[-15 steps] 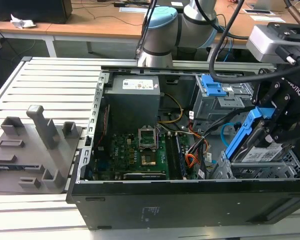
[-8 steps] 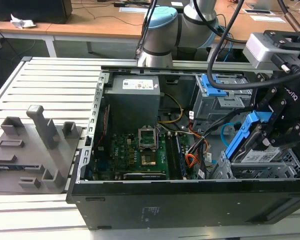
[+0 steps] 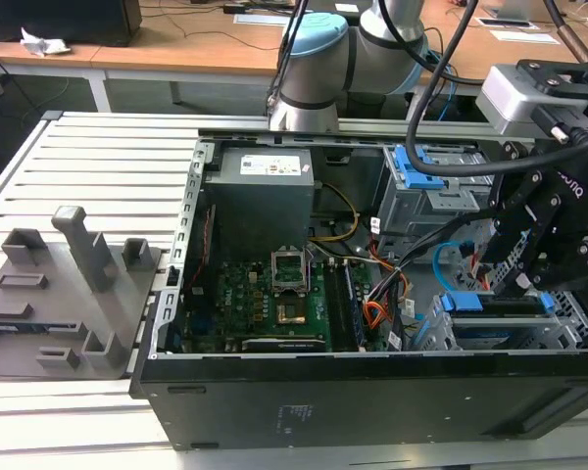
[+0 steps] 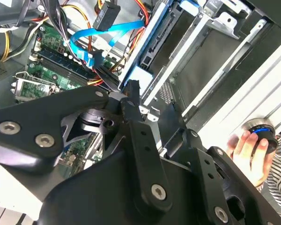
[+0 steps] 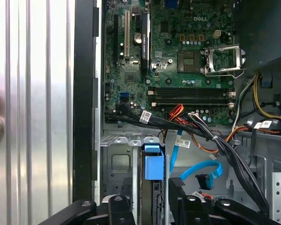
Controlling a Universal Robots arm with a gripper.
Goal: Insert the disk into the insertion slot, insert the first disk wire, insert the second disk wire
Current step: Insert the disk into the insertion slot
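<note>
The disk (image 3: 497,305), silver in its blue carrier frame, lies in the insertion slot (image 3: 568,323), the silver perforated cage at the exterior view's lower right. My black gripper (image 3: 525,282) hangs right over the disk, touching or almost touching it. In the first wrist view the gripper (image 5: 150,208) straddles the disk's blue carrier tab (image 5: 153,164). The first disk wire (image 5: 178,111), an orange-red and dark bundle, runs loose past the motherboard. The second disk wire (image 5: 199,168), a light-blue loop ending in a black plug, lies free beside the cage. In the second wrist view this light-blue wire (image 4: 91,40) loops beyond the gripper (image 4: 131,91).
The open computer case (image 3: 372,392) lies on a slatted aluminium table (image 3: 108,166). A taller grey cage with a blue latch (image 3: 426,186) stands behind the slot. Grey fixture blocks (image 3: 78,264) sit at the exterior view's left. A person's hand (image 4: 248,152) rests on a round knob outside the case.
</note>
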